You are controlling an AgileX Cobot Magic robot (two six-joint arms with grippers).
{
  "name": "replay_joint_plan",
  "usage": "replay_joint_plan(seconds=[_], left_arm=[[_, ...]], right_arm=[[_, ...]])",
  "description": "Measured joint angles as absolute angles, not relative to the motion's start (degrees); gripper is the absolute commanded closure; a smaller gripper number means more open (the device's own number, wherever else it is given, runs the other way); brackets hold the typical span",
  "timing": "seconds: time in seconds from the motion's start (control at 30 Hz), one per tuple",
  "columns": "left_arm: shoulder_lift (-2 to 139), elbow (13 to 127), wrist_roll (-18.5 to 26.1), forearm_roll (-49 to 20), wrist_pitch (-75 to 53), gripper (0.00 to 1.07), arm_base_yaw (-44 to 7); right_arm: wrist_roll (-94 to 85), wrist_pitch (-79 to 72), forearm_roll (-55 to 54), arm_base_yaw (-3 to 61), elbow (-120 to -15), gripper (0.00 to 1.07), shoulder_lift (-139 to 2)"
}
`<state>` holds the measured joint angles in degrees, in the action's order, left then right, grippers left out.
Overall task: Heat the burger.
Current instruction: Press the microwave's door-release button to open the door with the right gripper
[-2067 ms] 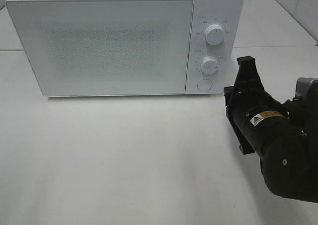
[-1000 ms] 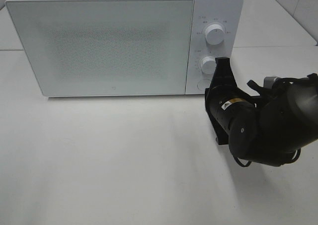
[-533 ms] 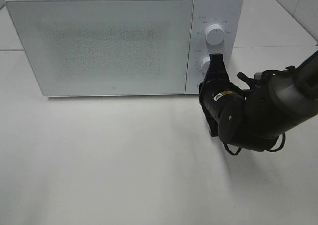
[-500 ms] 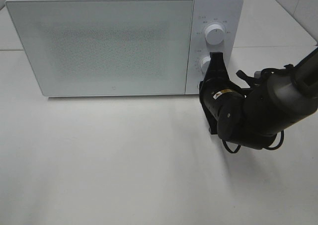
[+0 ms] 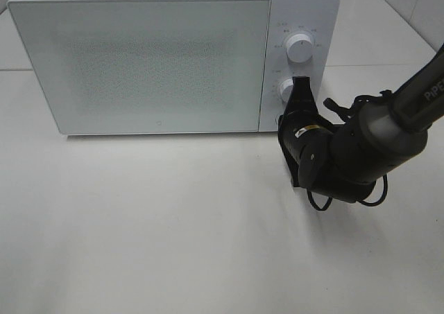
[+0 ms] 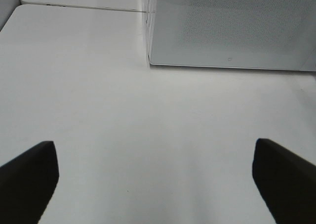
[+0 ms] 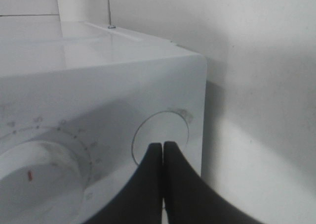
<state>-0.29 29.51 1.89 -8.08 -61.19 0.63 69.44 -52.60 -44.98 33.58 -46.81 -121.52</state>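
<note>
The burger is out of view in every frame. A white microwave stands at the back of the table with its door closed. My right gripper is shut, holding nothing, and reaches to the control panel just below the lower knob. In the right wrist view the closed fingertips of the right gripper rest against the round button at the panel's end, beside a dial. My left gripper is open and empty above bare table, facing the microwave.
The upper knob sits above the lower one on the panel. The white table spreads in front of the microwave. A tiled wall edge shows at the back right. The right arm's black body lies right of the panel.
The right arm has swung left from the table's right side to the microwave's control panel, its shut fingertips now on the round button. The left gripper stays open.
</note>
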Motion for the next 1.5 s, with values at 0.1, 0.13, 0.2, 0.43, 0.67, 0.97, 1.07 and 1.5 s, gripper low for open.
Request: replay_joint_plan(seconds=[0.1,0.13,0.2,0.43,0.67,0.97,1.07,1.5], left_arm=[[-0.3,29.5,1.9,-8.1,-61.2,0.07,0.6],[-0.3,29.5,1.9,-8.1,-61.2,0.07,0.6],[-0.3,29.5,1.9,-8.1,-61.2,0.07,0.6],[-0.3,29.5,1.9,-8.1,-61.2,0.07,0.6],[-0.3,29.5,1.9,-8.1,-61.2,0.07,0.6],[-0.3,29.5,1.9,-8.1,-61.2,0.07,0.6],[-0.3,29.5,1.9,-8.1,-61.2,0.07,0.6],[-0.3,29.5,1.9,-8.1,-61.2,0.07,0.6]], right_arm=[[69.4,-52.6,-45.1,33.1,-46.8,1.07,-121.5],[69.4,-52.7,-45.1,33.0,-46.8,1.07,-121.5],[69.4,-52.8,-45.1,32.9,-47.0,1.07,-121.6],[69.4,-52.5,-45.1,32.9,-49.3,1.07,-122.8],[69.4,-52.4,-45.3,32.9,-49.7,1.07,-123.4],[69.4,-52.5,-46.2,32.9,-50.2,1.07,-123.6],[69.3,-52.4,-47.1,32.9,-50.7,1.07,-123.7],[69.2,-52.7,-49.9,33.1,-52.9,1.07,-125.0]])
